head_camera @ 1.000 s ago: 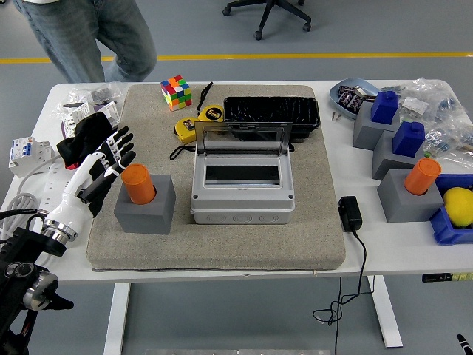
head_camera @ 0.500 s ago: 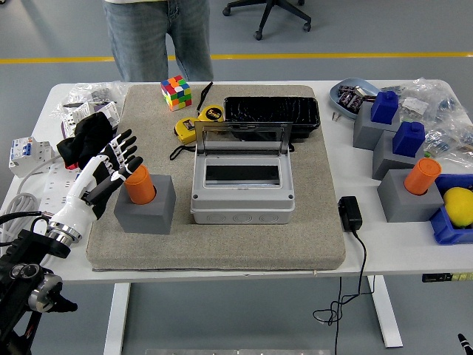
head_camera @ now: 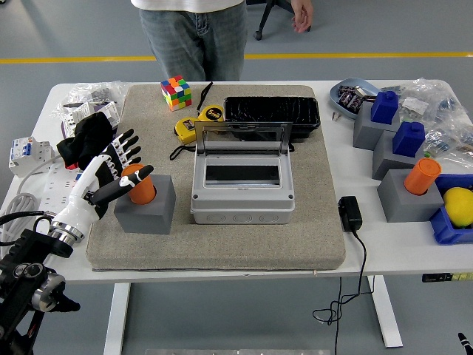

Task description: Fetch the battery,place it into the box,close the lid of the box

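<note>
On the mat's left side, the left hand (head_camera: 114,171) reaches with fingers spread around the orange battery (head_camera: 138,184), standing in its grey holder (head_camera: 145,205); contact seems partial. A shallow grip could tip or drop it before the open box (head_camera: 242,185).

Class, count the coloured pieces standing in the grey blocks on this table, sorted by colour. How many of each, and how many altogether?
Orange cylinders: 2, one on the mat by the left hand, one at the right.
Blue blocks: 2, the farther one and the nearer one.
Total: 4
</note>
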